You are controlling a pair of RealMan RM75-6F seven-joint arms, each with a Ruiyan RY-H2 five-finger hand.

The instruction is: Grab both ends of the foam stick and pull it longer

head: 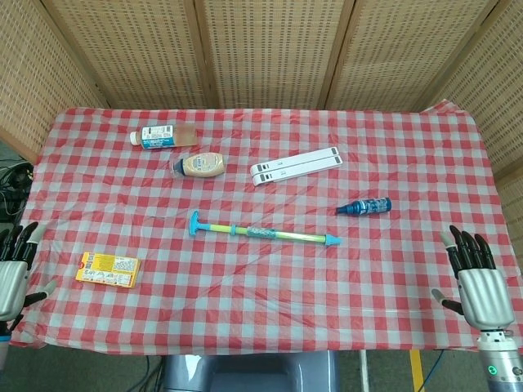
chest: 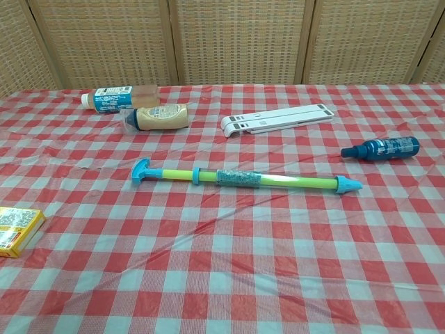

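The foam stick (head: 263,233) (chest: 243,179) lies flat across the middle of the checked table, yellow-green with a blue T-handle at its left end and a blue tip at its right end. My left hand (head: 13,273) hangs off the table's near left corner, fingers spread, holding nothing. Off the near right corner my right hand (head: 476,278) is held level with fingers apart and nothing in it. Both hands are far from the stick. Neither hand shows in the chest view.
A white folded stand (head: 296,166) lies behind the stick. A dark blue bottle (head: 364,207) lies to the right, two lying bottles (head: 200,165) (head: 162,135) at the back left, a yellow box (head: 108,269) near the left front. Wicker screens enclose the table.
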